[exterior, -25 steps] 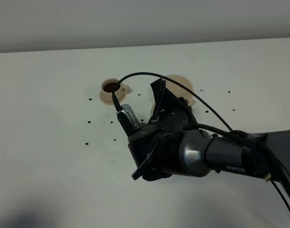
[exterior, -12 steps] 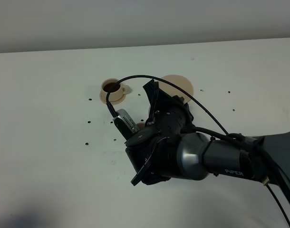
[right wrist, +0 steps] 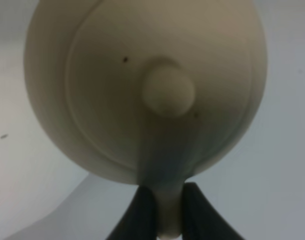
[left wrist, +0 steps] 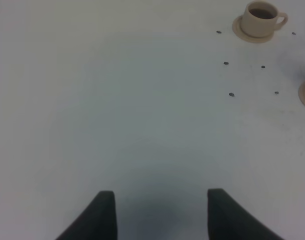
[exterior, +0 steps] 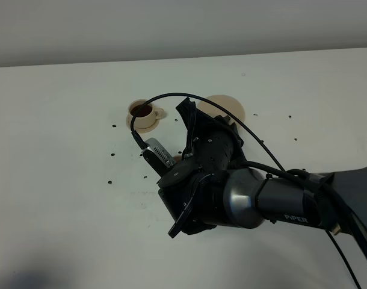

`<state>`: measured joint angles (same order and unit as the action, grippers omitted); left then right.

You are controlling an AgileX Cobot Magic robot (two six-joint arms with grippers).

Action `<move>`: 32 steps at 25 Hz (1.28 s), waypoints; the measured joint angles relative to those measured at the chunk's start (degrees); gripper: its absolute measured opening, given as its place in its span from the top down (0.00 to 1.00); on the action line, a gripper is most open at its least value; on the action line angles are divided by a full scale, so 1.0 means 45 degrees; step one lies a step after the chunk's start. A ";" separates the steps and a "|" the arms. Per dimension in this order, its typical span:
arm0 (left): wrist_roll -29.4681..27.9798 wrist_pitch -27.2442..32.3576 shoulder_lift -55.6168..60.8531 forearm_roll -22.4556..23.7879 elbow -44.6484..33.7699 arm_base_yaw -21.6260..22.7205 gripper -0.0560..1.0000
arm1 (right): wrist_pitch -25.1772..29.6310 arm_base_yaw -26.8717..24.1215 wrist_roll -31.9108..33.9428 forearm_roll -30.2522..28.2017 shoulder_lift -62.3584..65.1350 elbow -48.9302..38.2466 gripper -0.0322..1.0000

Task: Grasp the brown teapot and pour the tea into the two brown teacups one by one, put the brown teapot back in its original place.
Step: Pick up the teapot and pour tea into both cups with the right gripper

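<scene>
White bench (exterior: 63, 198), dotted with small dark holes, is carrying the tea set. Right fingers (right wrist: 142, 212) are pinching the loop handle of the brown teapot (right wrist: 142, 85), holding it above the surface; in the high view it is hiding beneath the right arm (exterior: 268, 201). Compared with a second ago, that arm is sitting farther left, uncovering more of the wide saucer (exterior: 228, 107). One teacup (exterior: 142, 112), dark with tea, is standing on its small saucer (exterior: 148, 126) nearby. Left fingers (left wrist: 103, 215) are hanging wide apart, holding nothing.
</scene>
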<state>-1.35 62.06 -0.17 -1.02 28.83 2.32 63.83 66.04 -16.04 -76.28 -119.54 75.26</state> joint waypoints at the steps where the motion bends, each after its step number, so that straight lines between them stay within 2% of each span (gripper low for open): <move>1: 0.0000 0.0000 0.0000 0.0000 0.0000 0.0000 0.57 | 0.0000 0.0000 -0.0082 -0.0049 0.0000 0.0000 0.87; 22: 0.0000 0.0000 0.0000 0.0000 0.0000 0.0000 0.57 | -0.0102 0.0000 -0.0939 -0.1077 0.0000 0.0000 0.87; 32: 0.0000 0.0000 0.0000 0.0000 0.0000 0.0000 0.57 | -0.0102 0.0000 -0.1867 -0.1146 0.0000 0.0000 0.87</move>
<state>-1.35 62.06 -0.17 -1.02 28.83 2.32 63.37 66.04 -24.44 -81.44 -119.54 75.26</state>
